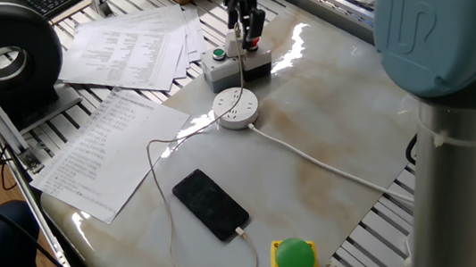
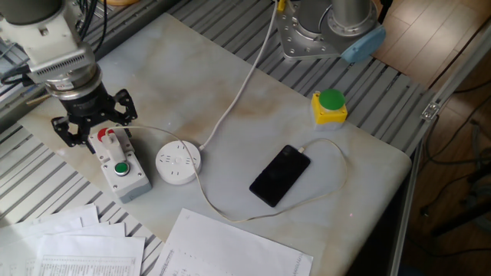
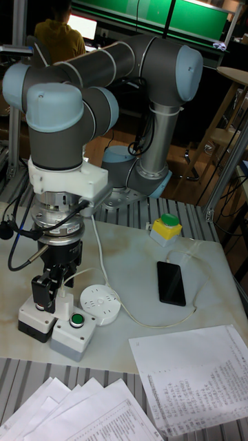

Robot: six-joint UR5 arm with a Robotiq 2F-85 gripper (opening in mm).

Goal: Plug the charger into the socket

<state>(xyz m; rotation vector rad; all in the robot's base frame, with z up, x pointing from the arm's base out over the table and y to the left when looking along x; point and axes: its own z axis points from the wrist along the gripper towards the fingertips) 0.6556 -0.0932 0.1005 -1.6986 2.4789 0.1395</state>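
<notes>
The charger (image 2: 100, 136) sits on top of the grey button box (image 2: 120, 164), at its middle between the red and green buttons, at the far left of the table (image 2: 230, 84) in the other fixed view. It is small and partly hidden by the gripper (image 2: 93, 132), so its outline is hard to make out; it looks like a white block with a thin white cable (image 2: 222, 215) leaving it. The gripper's fingers (image 2: 123, 107) stand apart on either side of the charger, spread open, and I cannot tell whether they touch it. In the tall fixed view the gripper (image 3: 54, 286) hangs straight down over the box's red-button end.

The socket (image 2: 178, 162) lies flat just right of the grey box, slots up, nothing plugged in. Its thick white cord (image 2: 245, 77) runs away toward the arm's base (image 2: 307, 34). The thin cable passes the socket, loops toward the near edge and ends at the black smartphone (image 2: 280, 175), lying face up to the right of the socket. A yellow box with a green dome button (image 2: 330, 106) stands beyond the phone. Printed sheets (image 2: 230, 249) lie along the near edge.
</notes>
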